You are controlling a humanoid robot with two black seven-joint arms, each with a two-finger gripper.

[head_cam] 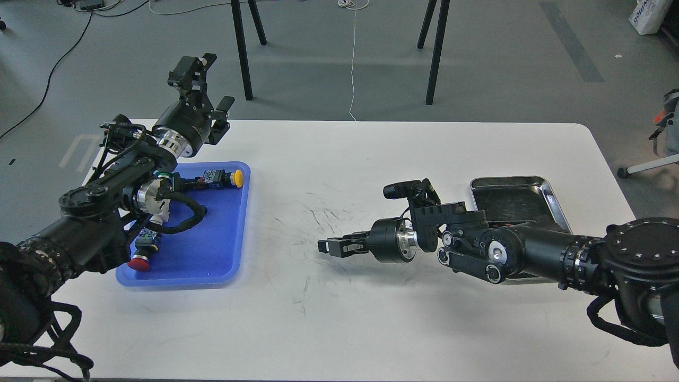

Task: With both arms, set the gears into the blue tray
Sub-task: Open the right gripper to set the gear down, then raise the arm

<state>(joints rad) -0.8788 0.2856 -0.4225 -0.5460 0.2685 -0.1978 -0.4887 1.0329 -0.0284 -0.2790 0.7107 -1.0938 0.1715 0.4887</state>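
The blue tray (pixel 212 244) lies on the left of the white table (pixel 371 159). My left arm reaches over it, and part of its floor is hidden beneath the arm. My left gripper (pixel 216 82) is raised above the table's far edge behind the tray, open, with nothing between its fingers. My right gripper (pixel 324 246) points left, low over the middle of the table. It is dark and seen side-on, so its fingers cannot be told apart. Gears are in view in the blue tray.
A yellow-capped gear and a red-capped one (pixel 139 263) lie in the blue tray. A shiny steel tray (pixel 551 204) with a dark floor sits at the right, partly behind my right arm. Black stand legs (pixel 241 48) rise beyond the table.
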